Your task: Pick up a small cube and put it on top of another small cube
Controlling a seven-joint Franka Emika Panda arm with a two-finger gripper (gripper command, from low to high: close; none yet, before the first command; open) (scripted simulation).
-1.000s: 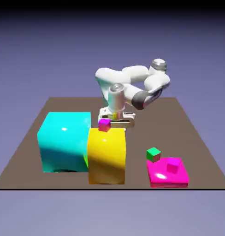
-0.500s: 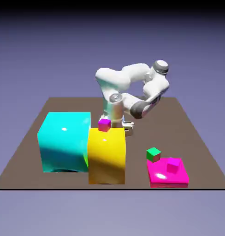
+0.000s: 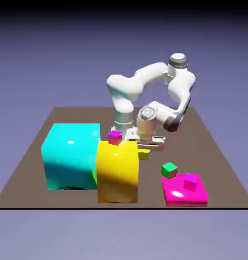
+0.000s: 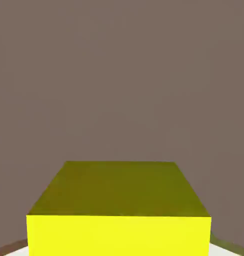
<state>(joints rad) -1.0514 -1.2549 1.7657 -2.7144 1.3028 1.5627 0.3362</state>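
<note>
Claw shut on tiny yellow cube above the bench

White two-finger claw (image 3: 146, 143) grips the tiny plain yellow cube (image 4: 119, 235), its fingers closed against the cube's sides. In the exterior view, the cube shows below the claw, just beside the big yellow block's upper corner and partly hidden by it. The dark brown, flat bench (image 3: 161, 172) carries the big glossy yellow block (image 3: 118, 172) near its front edge, with a tiny magenta cube (image 3: 115, 137) on top. The big glossy cyan block (image 3: 72, 156) stands toward the bench's front left corner, beside the yellow one. Toward the front right corner lies a flat, glossy magenta slab (image 3: 177, 197), bearing a second tiny magenta cube (image 3: 191, 182). Near the slab's back left corner sits a tiny green cube (image 3: 169, 170).
</note>
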